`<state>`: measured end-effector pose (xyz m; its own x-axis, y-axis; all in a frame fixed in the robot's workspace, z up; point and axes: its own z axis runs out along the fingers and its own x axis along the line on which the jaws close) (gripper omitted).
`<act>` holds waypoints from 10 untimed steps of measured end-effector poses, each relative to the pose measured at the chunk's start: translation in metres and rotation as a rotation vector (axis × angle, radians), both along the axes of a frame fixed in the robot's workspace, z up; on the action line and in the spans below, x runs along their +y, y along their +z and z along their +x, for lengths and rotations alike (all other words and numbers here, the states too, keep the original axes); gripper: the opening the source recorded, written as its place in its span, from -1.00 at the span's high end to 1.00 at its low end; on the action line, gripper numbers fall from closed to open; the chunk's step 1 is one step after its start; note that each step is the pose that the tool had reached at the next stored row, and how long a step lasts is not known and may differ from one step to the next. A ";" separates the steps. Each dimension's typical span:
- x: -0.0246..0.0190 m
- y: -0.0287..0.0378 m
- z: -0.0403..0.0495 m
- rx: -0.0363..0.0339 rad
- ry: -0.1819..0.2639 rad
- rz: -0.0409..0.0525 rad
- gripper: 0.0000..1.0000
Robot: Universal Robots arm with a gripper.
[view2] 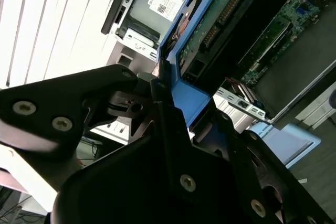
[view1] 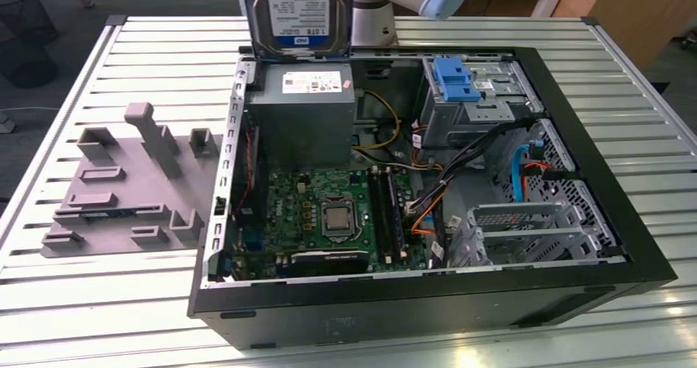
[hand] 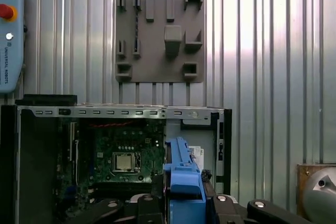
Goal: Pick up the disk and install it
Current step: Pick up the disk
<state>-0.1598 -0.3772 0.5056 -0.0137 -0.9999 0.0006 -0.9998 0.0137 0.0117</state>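
Flat silver disk in a blue plastic carrier frame, held upright in the air at the far rim of the open black computer case.
In the exterior view the disk hangs just above the grey power-supply box, apart from it, with free air at both of its sides; the metal drive bay with its blue latch stands off to the exterior view's right. In the first wrist view the black gripper is pinched on the carrier's blue edge, over the grey power-supply box, and a grey moulded fixture plate lies on the slatted metal table beyond the case.
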 end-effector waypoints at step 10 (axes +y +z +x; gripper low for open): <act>-0.0303 -0.0004 0.0000 0.0000 0.000 -0.0036 0.26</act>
